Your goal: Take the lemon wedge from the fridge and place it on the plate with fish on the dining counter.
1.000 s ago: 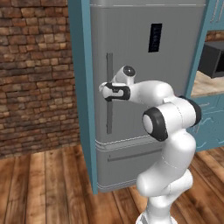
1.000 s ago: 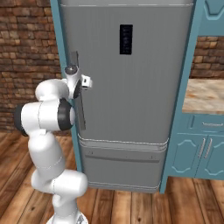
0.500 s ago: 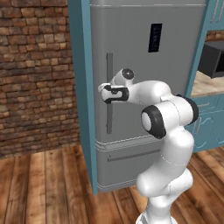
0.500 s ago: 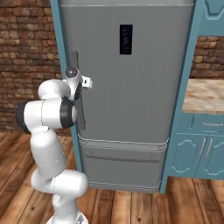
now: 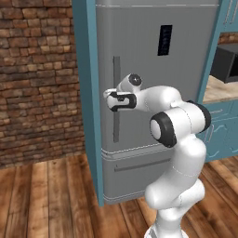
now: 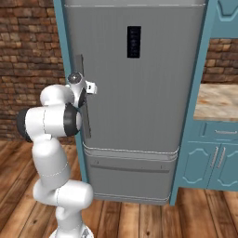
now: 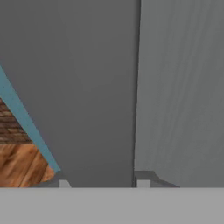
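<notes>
**Pincer at the handle of the closed fridge**

The fridge (image 5: 158, 93) is seen shut in both base views, its grey upper door closed flush above the closed bottom drawer (image 5: 139, 167). A small black display panel (image 5: 164, 40) is set high on the door, toward its right side in the left base view. The long vertical handle (image 5: 116, 83) is mounted near the door's left edge, and the fridge is framed by a teal panel (image 5: 88, 93) along that same side.

The pincer (image 5: 109, 99) is held level at about the middle of the handle's length, pointing toward the door's left edge. In the right base view the pincer (image 6: 86, 88) is largely hidden behind the wrist and the handle (image 6: 82, 116). In the hand view the handle (image 7: 100, 87) is seen very close as a broad grey bar running up the frame, with the door face (image 7: 183, 87) to its right and the two fingertips (image 7: 144, 177) low on either side of the bar. Whether the handle is gripped or merely straddled cannot be told, nor how wide the pincer stands.

To the fridge's left a brick wall (image 5: 37, 79) is seen above a wooden floor (image 5: 46, 195). To its right, teal cabinets (image 6: 218, 158) carry a beige stone countertop.
</notes>
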Controlling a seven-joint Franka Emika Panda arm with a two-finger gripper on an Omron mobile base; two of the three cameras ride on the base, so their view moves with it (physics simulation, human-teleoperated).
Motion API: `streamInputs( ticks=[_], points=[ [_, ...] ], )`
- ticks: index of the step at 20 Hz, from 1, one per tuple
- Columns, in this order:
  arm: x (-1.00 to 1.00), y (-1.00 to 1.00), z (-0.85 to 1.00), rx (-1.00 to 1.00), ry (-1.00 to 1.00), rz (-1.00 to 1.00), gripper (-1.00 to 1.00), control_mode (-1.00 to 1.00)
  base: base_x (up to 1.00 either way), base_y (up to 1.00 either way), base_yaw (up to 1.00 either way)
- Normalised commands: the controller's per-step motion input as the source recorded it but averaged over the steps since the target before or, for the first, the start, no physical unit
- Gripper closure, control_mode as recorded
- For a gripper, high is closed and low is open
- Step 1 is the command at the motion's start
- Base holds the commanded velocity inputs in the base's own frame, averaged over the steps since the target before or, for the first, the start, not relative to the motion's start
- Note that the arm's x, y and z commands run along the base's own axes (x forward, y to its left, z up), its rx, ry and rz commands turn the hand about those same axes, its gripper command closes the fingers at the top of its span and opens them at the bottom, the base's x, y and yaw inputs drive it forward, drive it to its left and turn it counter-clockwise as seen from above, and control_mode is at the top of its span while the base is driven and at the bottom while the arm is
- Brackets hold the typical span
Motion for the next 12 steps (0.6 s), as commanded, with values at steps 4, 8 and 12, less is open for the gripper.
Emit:
streamInputs(
  ticks=[4,8,12],
  points=[
    [0.00,0.00,0.00,0.00,0.00,0.00,1.00,-1.00,0.00,0.00,0.00],
    [-0.21,0.00,0.00,0.00,0.00,-0.02,1.00,-1.00,0.00,0.00,0.00],
    [-0.63,-0.04,0.00,0.00,0.00,-0.08,1.00,-1.00,0.00,0.00,0.00]
  ],
)
